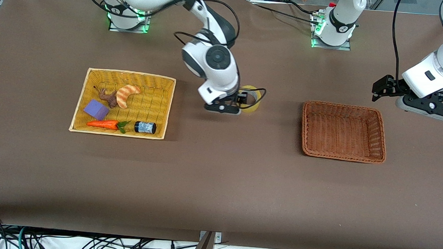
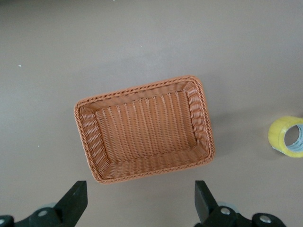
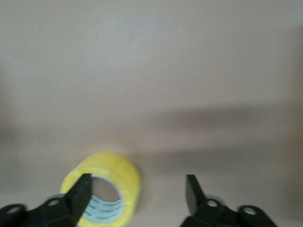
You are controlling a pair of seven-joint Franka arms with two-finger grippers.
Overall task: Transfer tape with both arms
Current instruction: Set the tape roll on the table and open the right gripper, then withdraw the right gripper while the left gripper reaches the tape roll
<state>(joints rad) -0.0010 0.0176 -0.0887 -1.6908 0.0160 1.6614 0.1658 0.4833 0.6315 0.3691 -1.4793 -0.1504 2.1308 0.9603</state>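
Observation:
The tape, a yellowish ring, rests on the brown table between the two baskets. It also shows in the left wrist view and the right wrist view. My right gripper is in the air above the tape and open. One of its fingers overlaps the tape's hole, and the other stands well clear. Nothing is clamped. My left gripper waits in the air beside the brown basket at the left arm's end, open and empty.
A yellow wicker basket toward the right arm's end holds a croissant, a purple block, a carrot, a dark jar and a brown piece. An empty brown wicker basket lies toward the left arm's end.

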